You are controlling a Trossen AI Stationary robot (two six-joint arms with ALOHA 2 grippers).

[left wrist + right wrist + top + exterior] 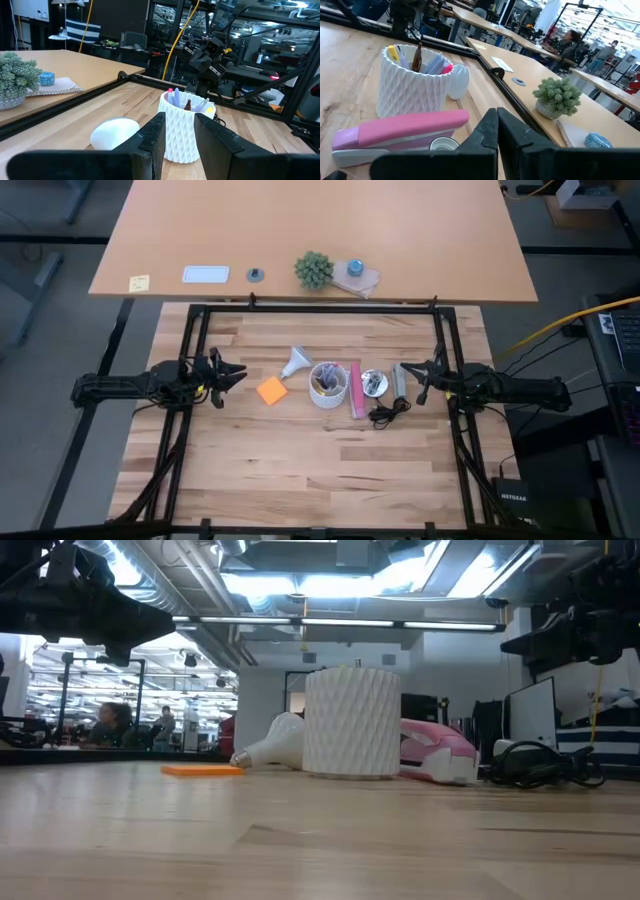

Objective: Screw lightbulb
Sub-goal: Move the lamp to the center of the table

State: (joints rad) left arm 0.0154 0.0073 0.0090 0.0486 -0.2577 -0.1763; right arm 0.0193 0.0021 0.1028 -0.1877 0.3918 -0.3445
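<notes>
A: Item one, progress?

B: Nothing done. The lightbulb (294, 361) lies on its side on the table (300, 470), untouched, well apart from the round fitting (374, 383) on the far side of the pen cup (327, 384).

A: Item two, your pincers?

B: My left pincer (232, 372) hovers left of the bulb, fingers partly open, empty. My right pincer (415, 369) waits at the right, fingers closed, empty.
</notes>
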